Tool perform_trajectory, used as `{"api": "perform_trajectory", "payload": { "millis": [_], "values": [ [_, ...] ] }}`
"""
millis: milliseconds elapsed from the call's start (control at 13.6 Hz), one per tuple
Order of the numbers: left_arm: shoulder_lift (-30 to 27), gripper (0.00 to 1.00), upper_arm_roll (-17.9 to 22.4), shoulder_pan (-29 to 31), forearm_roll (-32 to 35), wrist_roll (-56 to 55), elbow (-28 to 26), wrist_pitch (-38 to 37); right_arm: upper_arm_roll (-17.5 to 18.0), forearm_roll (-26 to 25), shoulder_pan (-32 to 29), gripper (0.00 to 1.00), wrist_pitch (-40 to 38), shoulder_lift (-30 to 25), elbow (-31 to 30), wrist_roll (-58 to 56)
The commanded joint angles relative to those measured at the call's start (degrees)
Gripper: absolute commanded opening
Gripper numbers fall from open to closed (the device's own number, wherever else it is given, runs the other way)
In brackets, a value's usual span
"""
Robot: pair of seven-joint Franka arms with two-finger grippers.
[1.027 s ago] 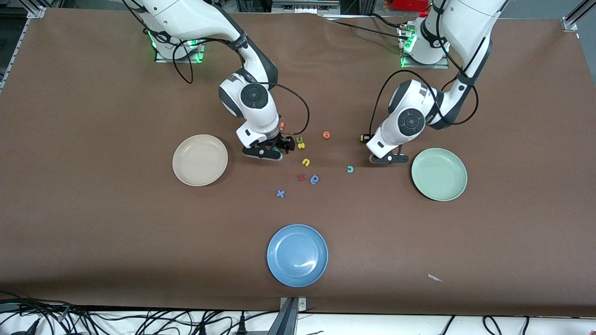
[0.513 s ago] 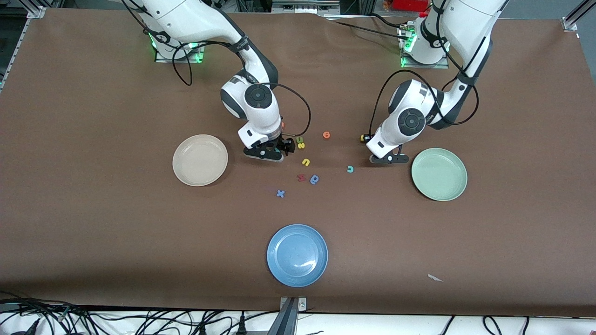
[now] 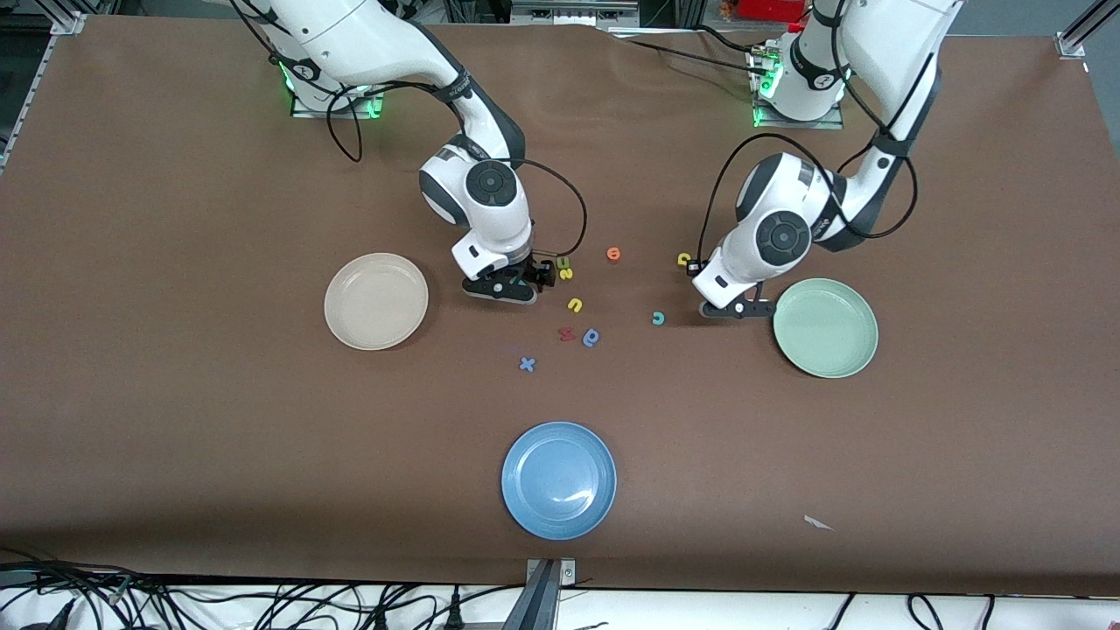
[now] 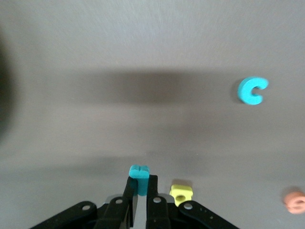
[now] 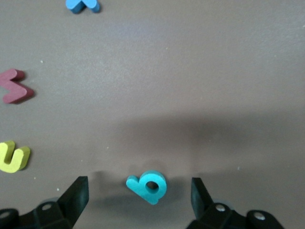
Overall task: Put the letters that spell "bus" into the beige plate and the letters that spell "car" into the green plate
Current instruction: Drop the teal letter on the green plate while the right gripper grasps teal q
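My left gripper [image 4: 139,180] is shut on a teal letter "r" [image 4: 139,171] held edge-on between its fingers, beside the yellow "a" [image 4: 181,194]. In the front view that gripper [image 3: 735,308] is low, next to the green plate [image 3: 862,350], with the "a" [image 3: 683,259] and the teal "c" [image 3: 658,318] close by. My right gripper [image 5: 139,188] stands open and low over the table, its fingers either side of the teal "b" [image 5: 148,186], not touching it. In the front view it [image 3: 503,285] is beside the beige plate [image 3: 350,324]. The yellow "u" [image 3: 575,304] and yellow "s" [image 3: 566,274] lie nearby.
An orange letter [image 3: 613,254], a red letter [image 3: 566,333], a blue round letter [image 3: 592,337] and a blue "x" [image 3: 527,364] lie mid-table. A blue plate [image 3: 525,507] sits nearer the front camera. A white scrap [image 3: 817,522] lies near the table's front edge.
My left gripper has closed on the teal "r" and its hand has shifted slightly toward the green plate. The right hand has edged a little toward the letters, still open.
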Motion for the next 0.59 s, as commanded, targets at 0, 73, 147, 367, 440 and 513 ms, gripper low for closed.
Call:
{"api": "perform_trajectory", "payload": {
  "millis": [0,73,147,367,440,513],
  "values": [
    [-0.8,0.00,0.0,2.7,1.6,1.4,7.3,-11.0,0.1,-1.3,0.3,0.95,0.6,1.0,1.1,1.6],
    [-0.9,0.00,0.0,4.1,1.6,3.8,8.5,-12.9,0.1,-1.3,0.3,0.94,0.6,1.0,1.1,1.6],
    [-0.9,0.00,0.0,5.4,1.6,5.4,9.4,-14.3,0.1,-1.4,0.3,0.92,0.7,1.1,1.1,1.6],
    [-1.5,0.00,0.5,10.0,4.7,11.9,12.3,-20.0,0.1,-2.3,0.3,0.88,0.8,1.4,1.1,1.6],
    [-1.4,0.00,0.4,11.8,6.6,14.1,12.5,-20.2,0.1,-2.3,0.3,0.88,0.9,1.4,1.1,1.6],
    [-0.9,0.00,0.4,13.0,7.5,15.9,12.5,-19.9,0.0,-2.3,0.3,0.88,0.9,1.4,1.1,1.6]
  ]
}}
